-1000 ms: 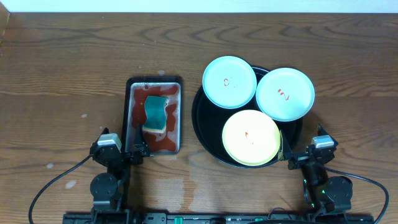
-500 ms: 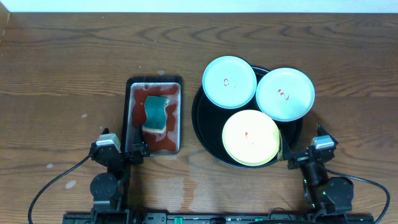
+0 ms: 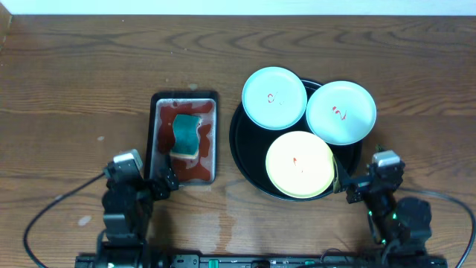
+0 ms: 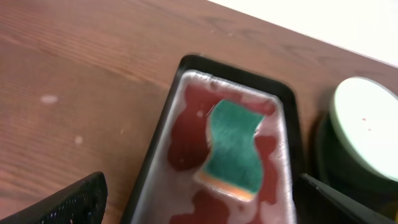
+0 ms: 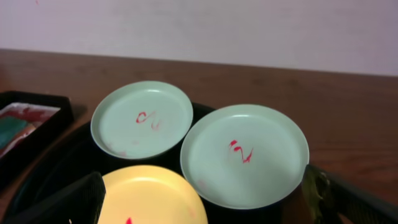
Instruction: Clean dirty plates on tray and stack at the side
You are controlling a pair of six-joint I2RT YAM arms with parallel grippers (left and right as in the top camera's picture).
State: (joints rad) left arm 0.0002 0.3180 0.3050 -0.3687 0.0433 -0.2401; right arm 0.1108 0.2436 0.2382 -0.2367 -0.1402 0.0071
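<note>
Three plates lie on the round black tray (image 3: 245,160): a pale blue one (image 3: 274,97) at back left, a pale blue one (image 3: 341,112) at back right, a yellow one (image 3: 300,164) in front, each with red smears. In the right wrist view they show as back left (image 5: 142,119), back right (image 5: 244,154) and yellow (image 5: 152,198). My right gripper (image 3: 349,186) is open and empty at the tray's front right rim. My left gripper (image 3: 165,182) is open and empty at the near end of the pan.
A rectangular black pan (image 3: 156,112) of reddish liquid holds a green sponge (image 3: 186,135) left of the tray; it also shows in the left wrist view (image 4: 283,99) with the sponge (image 4: 233,146). Wooden table (image 3: 74,89) stretches left and back.
Both arms have shifted slightly: the left gripper turned a little, almost in place, the right one a little up toward the tray. Plates, pan and sponge have not moved.
</note>
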